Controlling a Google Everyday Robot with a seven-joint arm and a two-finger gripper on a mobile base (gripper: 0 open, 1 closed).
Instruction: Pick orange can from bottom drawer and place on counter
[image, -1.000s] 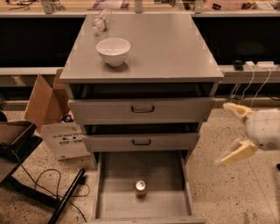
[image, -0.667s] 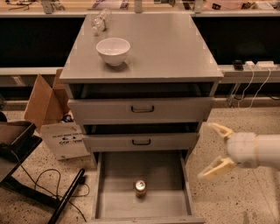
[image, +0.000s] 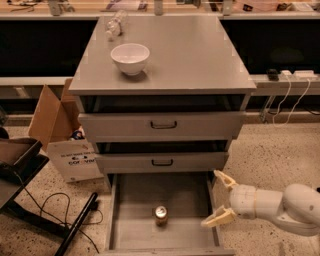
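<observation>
The orange can (image: 161, 215) stands upright in the middle of the open bottom drawer (image: 130, 235), seen from above with its silver top showing. My gripper (image: 217, 197) comes in from the right on a white arm, at the drawer's right wall, to the right of the can and apart from it. Its two tan fingers are spread open and hold nothing. The grey counter (image: 195, 55) tops the three-drawer cabinet.
A white bowl (image: 130, 58) and a clear plastic bottle (image: 114, 25) sit on the counter's left part. Two upper drawers with dark handles (image: 163, 125) are slightly pulled out. An open cardboard box (image: 65, 137), a dark stand and cables lie on the floor at the left.
My arm has moved left and down, from beside the cabinet to the right wall of the bottom drawer. The can has not moved.
</observation>
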